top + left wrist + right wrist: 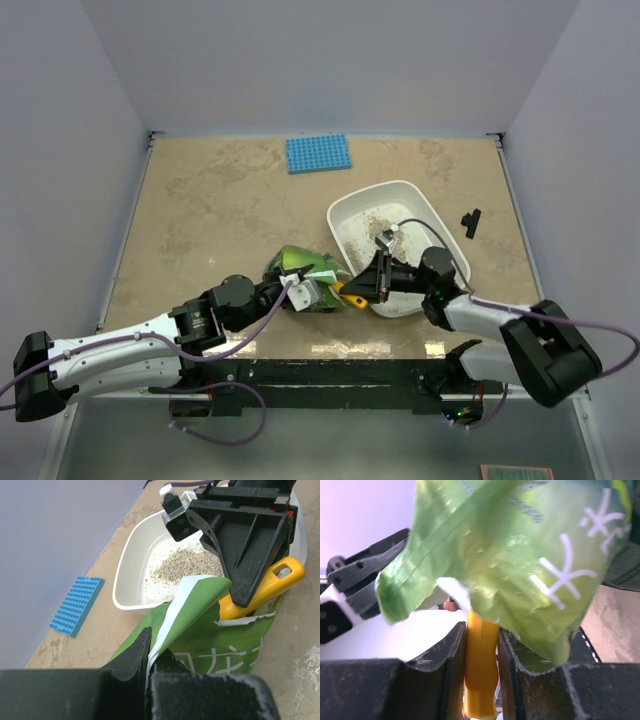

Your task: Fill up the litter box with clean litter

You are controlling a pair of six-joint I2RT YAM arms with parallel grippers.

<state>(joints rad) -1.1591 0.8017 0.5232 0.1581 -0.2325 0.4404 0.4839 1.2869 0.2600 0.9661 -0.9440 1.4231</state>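
**Top view**
- Litter box (pixel 400 184): white rounded tub on the tan surface (pixel 220 210). The right arm (pixel 470 310) reaches over its near rim.
- Clean litter (pixel 372 218): thin speckled patch on the tub floor, with white plastic bare around it.
- Green bag (pixel 298 266): crumpled, against the litter box's near-left corner.
- Orange scoop (pixel 352 297): between the bag and the litter box's near rim.
- Open room: bare surface far and left of the litter box. A blue mat (pixel 318 153) lies well beyond its far-left corner, and a small black piece (pixel 470 221) sits just right of it.

**Left wrist view**
- Left fingers (pixel 132 655): pinched together on the bag's foil edge.
- Litter box: just beyond the bag, with a smooth, unbroken rim.
- Litter: low beige-grey heap, fine and sandy, partly under the right arm.
- Scoop: the handle juts from the bag's torn mouth beside the litter box rim, and its other end is hidden inside.

**Right wrist view**
- Right fingers (pixel 452 655): clamped on both sides of the orange handle.
- Bag: drapes over the fingers and hides part of the left arm.
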